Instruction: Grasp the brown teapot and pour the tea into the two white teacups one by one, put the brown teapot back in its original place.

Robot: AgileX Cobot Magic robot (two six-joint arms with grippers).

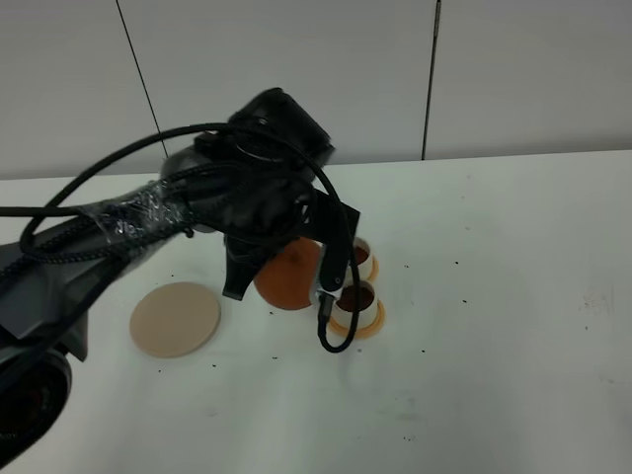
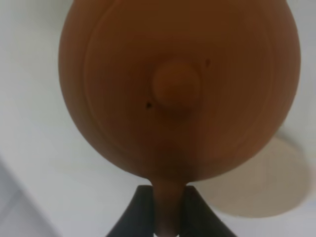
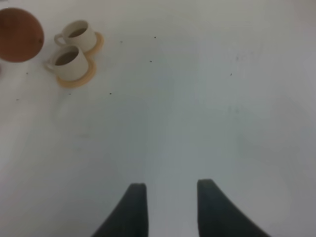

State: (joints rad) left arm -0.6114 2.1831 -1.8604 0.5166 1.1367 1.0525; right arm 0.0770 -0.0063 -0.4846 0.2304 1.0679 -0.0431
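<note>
Left wrist view first: we see our left gripper [image 2: 168, 210] clamped on the loop handle of the brown teapot [image 2: 177, 89], whose knobbed lid [image 2: 176, 85] fills most of the picture. Just past the pot's edge shows a pale curve of the beige plate [image 2: 276, 182], lying on the white table [image 2: 39, 148].

Right wrist view: our right gripper [image 3: 170, 207] hangs over bare table with its two dark fingers [image 3: 136, 210] apart and nothing between them. Far off sit the two white teacups [image 3: 69, 61] on orange coasters [image 3: 81, 78], both with dark tea inside, and the teapot beside them.

From the exterior high view, we find the left arm [image 1: 197, 212] reaching across, the teapot partly hidden under it, close beside the cups and clear of the plate.
</note>
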